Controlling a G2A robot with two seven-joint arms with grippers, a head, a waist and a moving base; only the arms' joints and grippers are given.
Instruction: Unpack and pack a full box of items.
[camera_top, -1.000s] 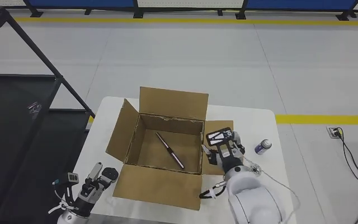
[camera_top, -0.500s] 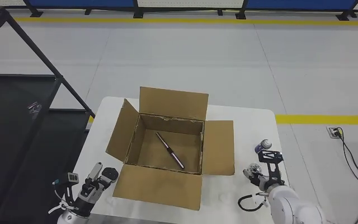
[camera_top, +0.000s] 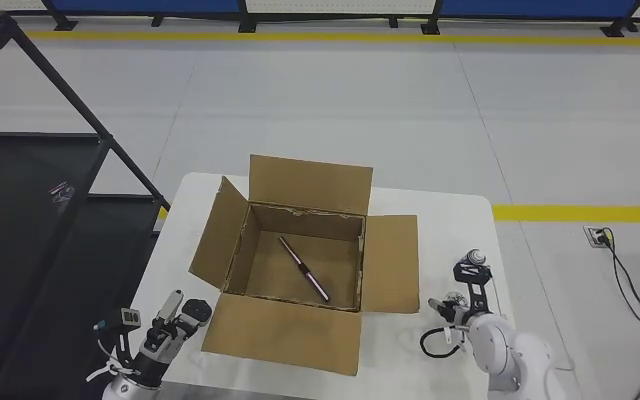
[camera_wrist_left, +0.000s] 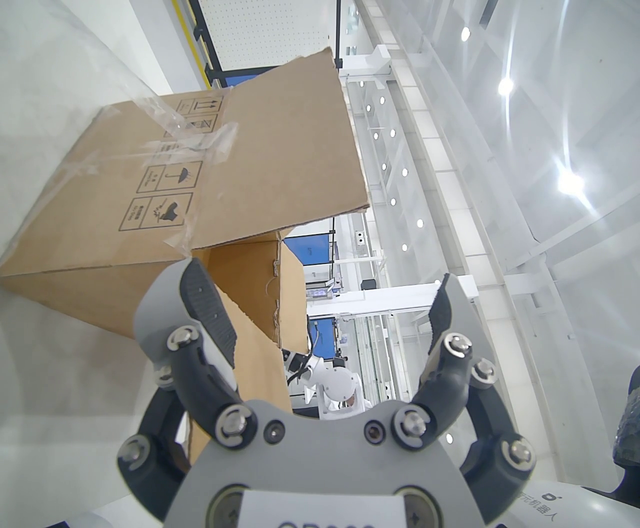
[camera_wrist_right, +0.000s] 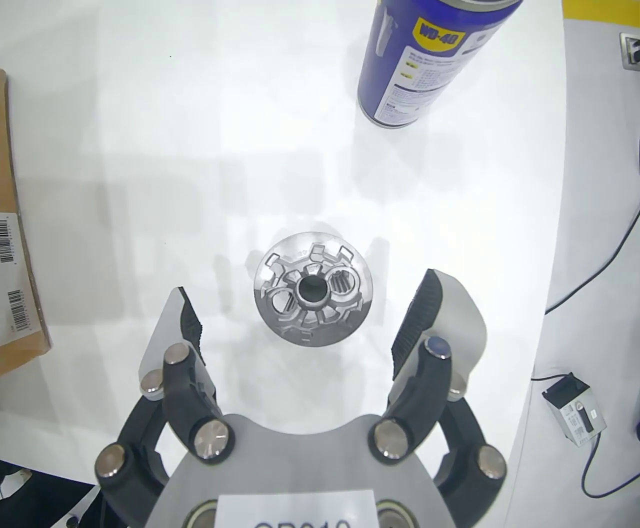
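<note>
The open cardboard box stands mid-table with a thin dark rod lying on its floor. A round metal gear-like disc lies flat on the white table. My right gripper hangs open just above it, a finger on each side and neither touching. The same gripper is on the table's right side, beside a blue spray can that stands upright. My left gripper is open and holds nothing, low at the box's near left corner, facing the box wall.
The box's right flap sticks out above the table and shows as a brown edge near the disc. The table's right edge runs close past the can. A black rack stands left of the table.
My right arm has swung from the box's right flap out to the table's right side by the spray can. The left arm, the box and the rod have not moved.
</note>
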